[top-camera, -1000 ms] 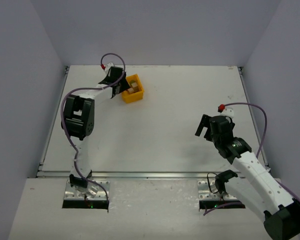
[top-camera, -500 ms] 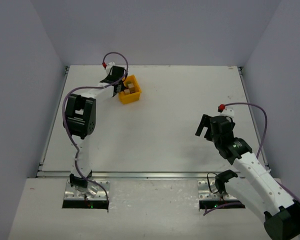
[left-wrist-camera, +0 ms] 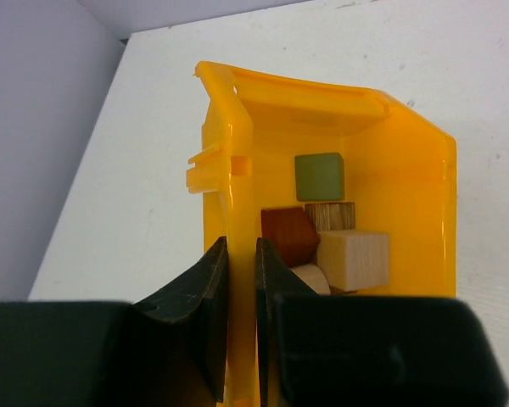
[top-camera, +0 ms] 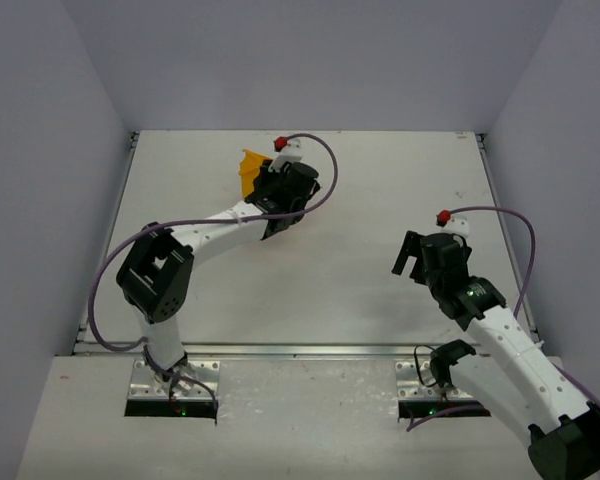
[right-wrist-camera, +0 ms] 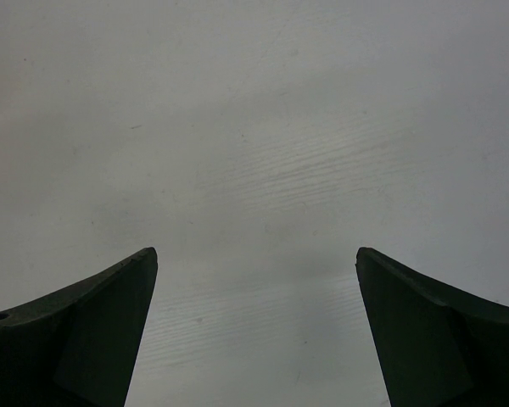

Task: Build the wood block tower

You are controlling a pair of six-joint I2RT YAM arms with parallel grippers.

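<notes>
Wood blocks (left-wrist-camera: 331,233): they are lying bunched together inside the yellow bin (left-wrist-camera: 420,195), not stacked into any tower; I am seeing them only through my left wrist camera.
Olive-green block (left-wrist-camera: 319,176): it is sitting deepest in the bin, farthest from my fingers.
Striped tan block (left-wrist-camera: 331,215): it is resting just below the green one and touching it.
Dark red block (left-wrist-camera: 288,236): it is leaning, tilted, against the striped one, close to the wall I am gripping.
Pale tan cube (left-wrist-camera: 355,259): it is lying to the right of the red one, touching it.
Rounded pale piece (left-wrist-camera: 310,276): it is peeking out under the red block, partly hidden by my finger.
Bin position: it is showing in the top view (top-camera: 250,166) as a yellow corner past my left wrist, at the far middle-left of the tabletop (top-camera: 360,280); I cannot tell whether it is touching the surface.
Left pincer (left-wrist-camera: 242,248): I am pinching the bin's left wall, one finger outside it and one inside, with only the thin plastic between them.
Right pincer (right-wrist-camera: 256,259): I am holding it spread wide, gripping nothing, facing bare tabletop; in the top view (top-camera: 408,254) it is hanging over the right side, well apart from the bin.
</notes>
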